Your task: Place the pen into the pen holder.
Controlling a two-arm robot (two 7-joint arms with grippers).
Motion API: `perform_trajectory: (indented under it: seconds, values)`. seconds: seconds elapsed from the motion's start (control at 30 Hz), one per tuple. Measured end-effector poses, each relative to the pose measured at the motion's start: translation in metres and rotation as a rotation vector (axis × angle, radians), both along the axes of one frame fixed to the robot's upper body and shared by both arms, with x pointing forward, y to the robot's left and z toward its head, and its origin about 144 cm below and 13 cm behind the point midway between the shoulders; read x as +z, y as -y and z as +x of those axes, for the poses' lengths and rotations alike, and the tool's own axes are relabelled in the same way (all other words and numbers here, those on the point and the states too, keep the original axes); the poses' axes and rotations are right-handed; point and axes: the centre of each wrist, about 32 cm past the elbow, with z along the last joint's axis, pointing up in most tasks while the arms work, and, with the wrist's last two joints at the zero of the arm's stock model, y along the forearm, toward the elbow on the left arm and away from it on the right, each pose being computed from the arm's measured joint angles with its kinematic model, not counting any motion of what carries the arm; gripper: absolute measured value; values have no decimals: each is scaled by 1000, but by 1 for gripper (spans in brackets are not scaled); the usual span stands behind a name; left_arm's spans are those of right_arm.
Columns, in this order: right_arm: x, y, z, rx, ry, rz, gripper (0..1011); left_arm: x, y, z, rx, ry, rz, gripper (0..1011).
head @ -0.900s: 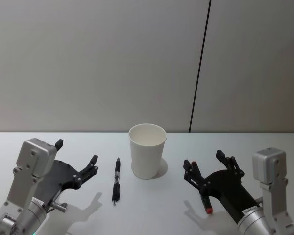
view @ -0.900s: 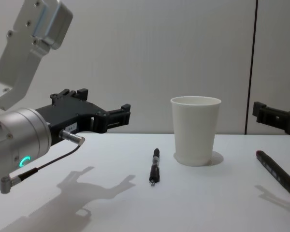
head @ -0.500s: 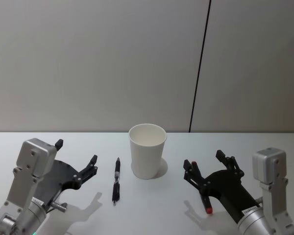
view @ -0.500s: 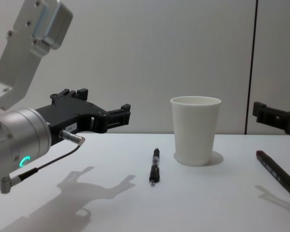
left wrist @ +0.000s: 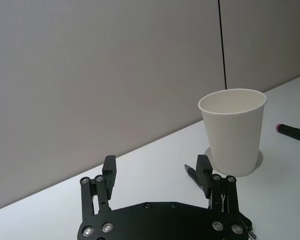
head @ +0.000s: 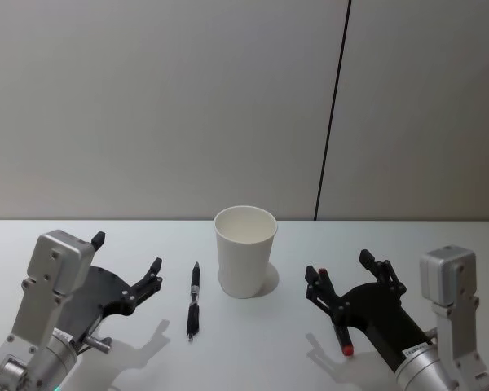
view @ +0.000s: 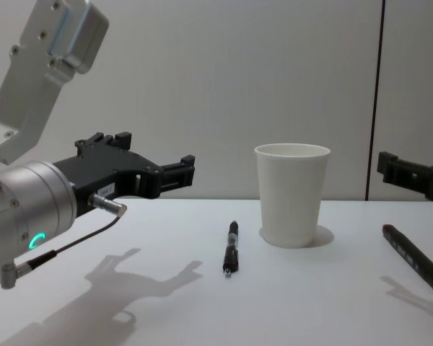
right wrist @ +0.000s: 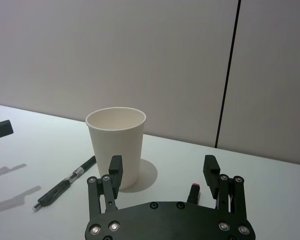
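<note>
Lab setup, white table [head: 440, 236], grey wall panels [head: 163, 106]

No legible text, label or number.

We see a plain white pen holder [head: 245, 261], a black pen [head: 194, 301], a red-tipped dark pen [view: 412, 257] and a white table [head: 253, 358].

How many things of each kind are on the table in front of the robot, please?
Pens: 2, a black pen to the left of the cup and a red-tipped pen to its right
White paper cup: 1
Total: 3
</note>
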Motion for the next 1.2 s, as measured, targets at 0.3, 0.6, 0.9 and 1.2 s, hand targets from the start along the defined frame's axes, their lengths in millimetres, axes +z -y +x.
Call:
perform_trajectory:
  seconds: [0.3,0.6,0.9,1.2]
  values:
    - [0,0,0,0,0,0,1001,0,0,0,0,0,0,1003]
    - [0,0,0,0,0,0,1001,0,0,0,0,0,0,1004]
    - [0,0,0,0,1,0,1001,0,0,0,0,0,0,1003]
    - [4,-6,10,-27,-14,-17,1001,0,0,0,0,0,0,1003]
